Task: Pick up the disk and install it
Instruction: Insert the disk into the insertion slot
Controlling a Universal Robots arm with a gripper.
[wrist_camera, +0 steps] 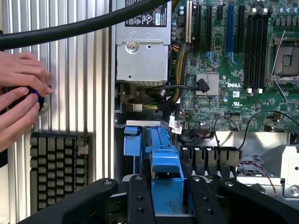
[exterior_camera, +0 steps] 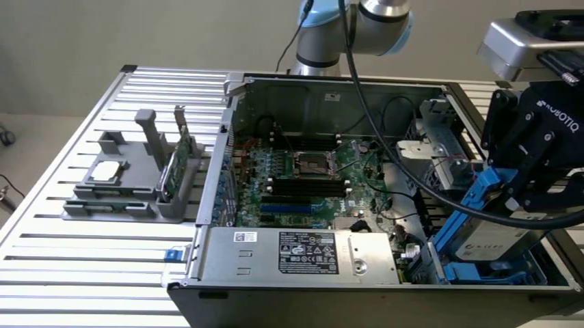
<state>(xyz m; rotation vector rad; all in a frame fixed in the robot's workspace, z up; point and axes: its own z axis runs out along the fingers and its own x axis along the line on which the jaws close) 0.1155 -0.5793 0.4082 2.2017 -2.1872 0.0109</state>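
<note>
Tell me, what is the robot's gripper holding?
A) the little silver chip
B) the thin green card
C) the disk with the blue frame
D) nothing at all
C: the gripper is clamped on the disk, whose blue edge sits between the black fingers at the exterior view's right side of the open computer.

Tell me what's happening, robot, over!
Gripper shut on the disk. Disk tilted over the drive bay. Black cable hangs close by; person's hands outside the case.
</note>
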